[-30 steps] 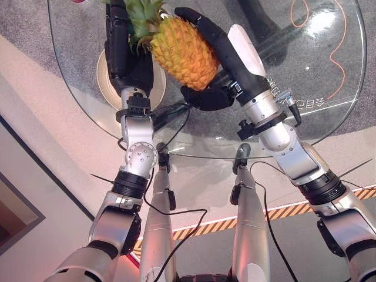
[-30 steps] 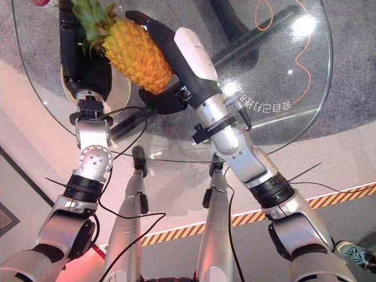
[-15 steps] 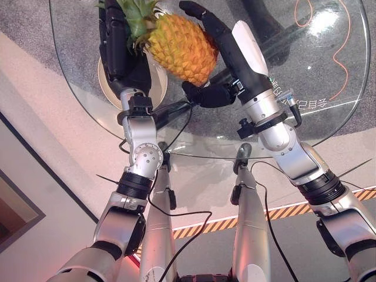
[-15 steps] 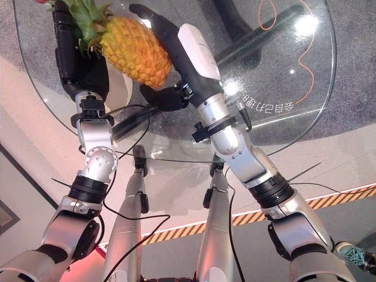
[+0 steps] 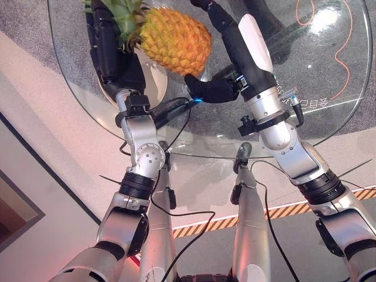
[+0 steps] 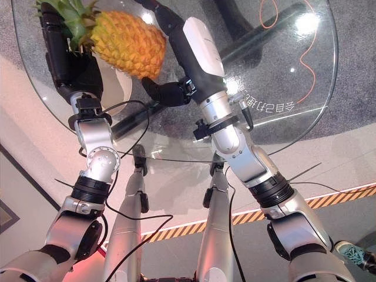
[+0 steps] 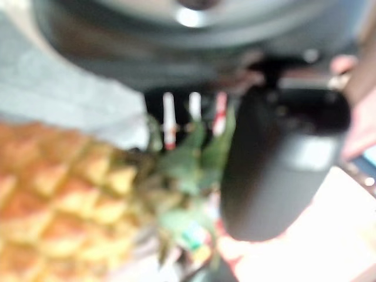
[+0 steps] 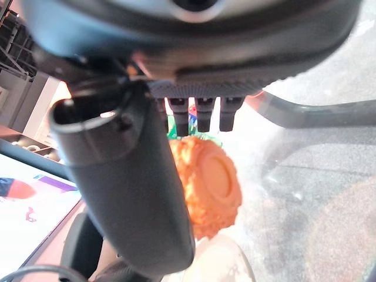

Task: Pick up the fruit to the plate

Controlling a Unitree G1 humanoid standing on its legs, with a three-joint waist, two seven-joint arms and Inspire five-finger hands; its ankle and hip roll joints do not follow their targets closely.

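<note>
A yellow-orange pineapple with a green leafy crown hangs over the round glass table, held by my left hand. My left hand is closed around the crown end. My right hand reaches along the fruit's base end with straight fingers, its thumb spread below, a little apart from the rind. The right wrist view shows the pineapple's base past the fingers. A beige plate lies on the glass under the left hand and the crown, mostly covered.
Through the glass I see the table's dark base and grey carpet. An orange cable loops on the floor at the far right. Yellow-black striped tape runs along the floor near me.
My left hand has carried the pineapple away from me and to the left, further over the plate. The right thumb now sits off the fruit.
</note>
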